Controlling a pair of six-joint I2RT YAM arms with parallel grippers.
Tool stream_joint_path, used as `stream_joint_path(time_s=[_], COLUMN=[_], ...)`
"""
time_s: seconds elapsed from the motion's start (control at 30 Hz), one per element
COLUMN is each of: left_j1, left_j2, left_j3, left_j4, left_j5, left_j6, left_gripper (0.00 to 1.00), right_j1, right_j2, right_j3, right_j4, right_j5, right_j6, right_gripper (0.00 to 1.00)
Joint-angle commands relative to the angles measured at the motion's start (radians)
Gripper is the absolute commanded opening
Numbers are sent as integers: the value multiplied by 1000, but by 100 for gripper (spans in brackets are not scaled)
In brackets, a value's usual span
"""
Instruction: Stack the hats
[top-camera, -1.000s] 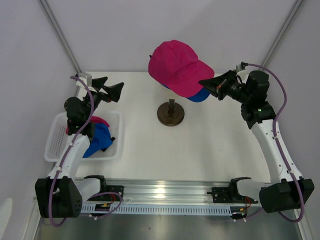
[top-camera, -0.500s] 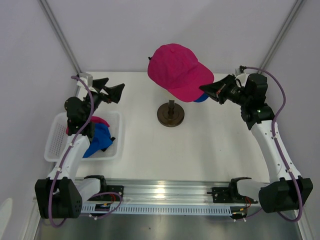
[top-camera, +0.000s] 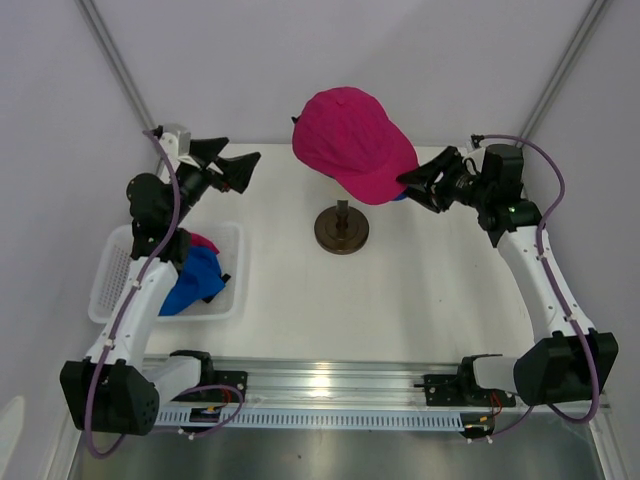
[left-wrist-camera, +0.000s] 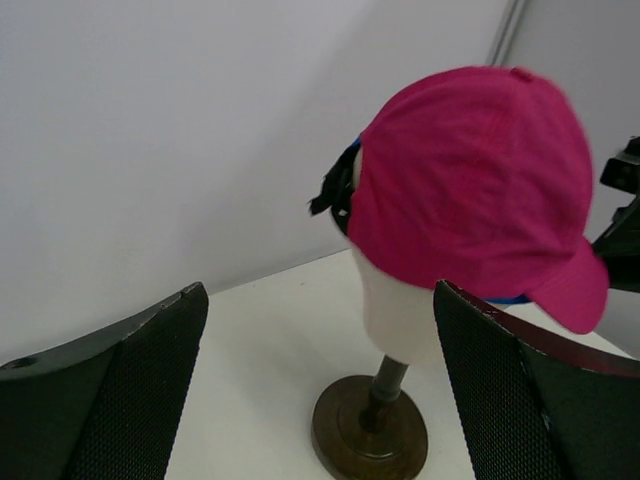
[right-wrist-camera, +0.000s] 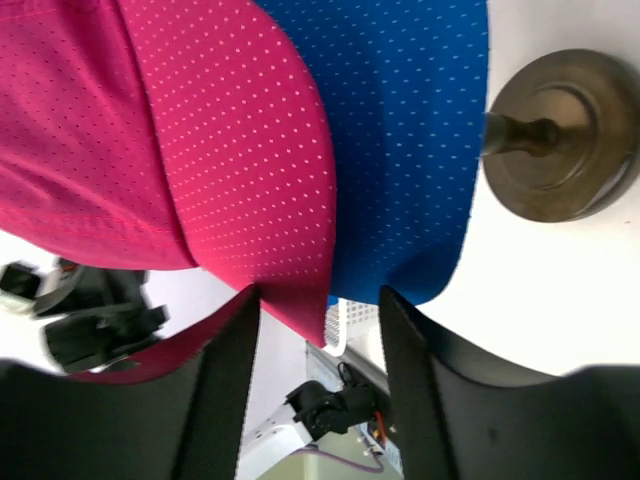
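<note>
Stack position: on cream mannequin head (left-wrist-camera: 395, 300), over dark round stand (top-camera: 341, 228) at centre of table (top-camera: 430, 290), slightly toward 12 o'clock.

Outermost: magenta cap (top-camera: 348, 140), crown up, brim pointing toward 4 o'clock in top view. Underneath: blue cap (right-wrist-camera: 410, 150), brim showing just below magenta brim, overlapping and touching it.

Right side: right tool (top-camera: 415, 186) at 3 o'clock of the head, level with both brim tips. Fingers (right-wrist-camera: 222, 390) parted, released. Brim edges of both caps in the gap between them; no clamping visible.

Left side: left tool (top-camera: 243, 150) at 9 o'clock of the head, well apart from it, raised above the table and aimed at the head. Spread wide, grasping nothing.

Remaining stock: white basket (top-camera: 108, 290) at 8 o'clock of the stand, near the table's left edge. Holds second blue cap (top-camera: 195, 280) and, at 12 o'clock of it, second magenta cap (top-camera: 203, 243), touching each other. Order of overlap there: cannot tell.
</note>
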Motion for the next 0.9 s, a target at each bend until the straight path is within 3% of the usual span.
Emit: stream_joint_path(time_s=[0.0, 0.17, 0.3, 0.37, 0.4, 0.6, 0.77, 0.87], left_j1=[-56, -123, -153, -151, -150, -148, -156, -159], left_j2=[30, 104, 184, 240, 263, 379, 471, 535], left_j3=[134, 245, 344, 418, 435, 521, 590, 682], left_j4=[-91, -154, -250, -316, -366, -379, -371, -384], left_j5=[-5, -49, -164, -276, -303, -380, -325, -244], left_j6=[4, -27, -60, -140, -166, -379, -459, -469], left_gripper=[96, 96, 96, 96, 90, 82, 77, 75], right_j1=[-8, -8, -8, -8, -8, -6, -6, -6], right_j2=[-16, -13, -27, -45, -52, -39, -15, -6], right_j3=[65, 38, -12, -28, -33, -39, -26, 2], right_j4=[-32, 106, 207, 232, 237, 296, 307, 272], right_j5=[63, 32, 12, 24, 32, 15, 4, 9], right_j6=[-90, -29, 36, 45, 48, 97, 108, 93], right_gripper=[56, 54, 49, 47, 44, 29, 17, 15])
